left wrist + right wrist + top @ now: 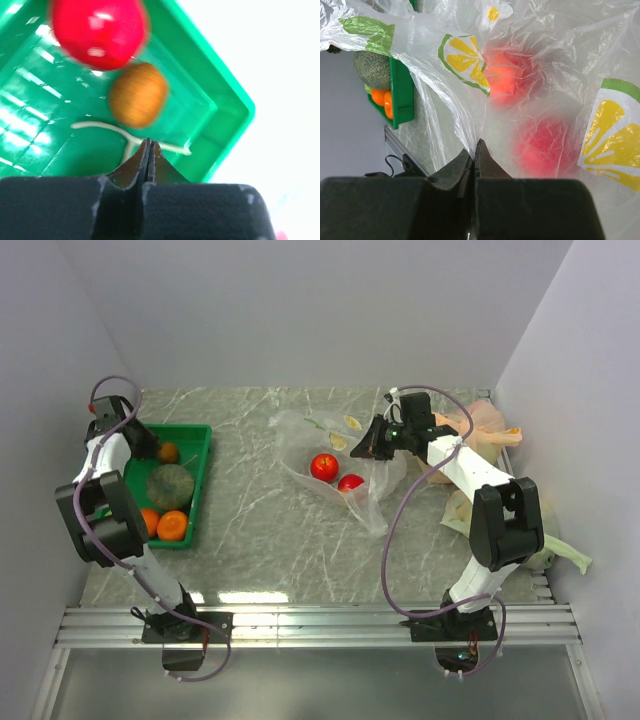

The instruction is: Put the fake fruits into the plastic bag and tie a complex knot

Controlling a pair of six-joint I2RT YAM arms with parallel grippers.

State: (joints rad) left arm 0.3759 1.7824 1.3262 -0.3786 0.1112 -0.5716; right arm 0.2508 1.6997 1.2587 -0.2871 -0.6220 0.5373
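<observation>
The left gripper [148, 143] has its jaws pressed fully together with nothing between them that can be made out. Their tips hang low over the floor of a green tray [220, 100], near its corner. Just beyond the tips lies a thin pale forked strand [100, 126]; whether it touches them cannot be told. Past that sits a brown-orange ball [137, 94], and farther out a blurred red ball [97, 30]. The left arm is folded back at the elbow, its wrist angled down into the tray's far end.

The right gripper [476, 145] is closed too, pinching a fold of the clear bag [435, 95]. Ahead of its tips, inside the bag, lie two red balls [507, 75], one nearer [545, 145]. The right arm reaches forward and inward, its wrist held well above the table at the bag's right edge.
</observation>
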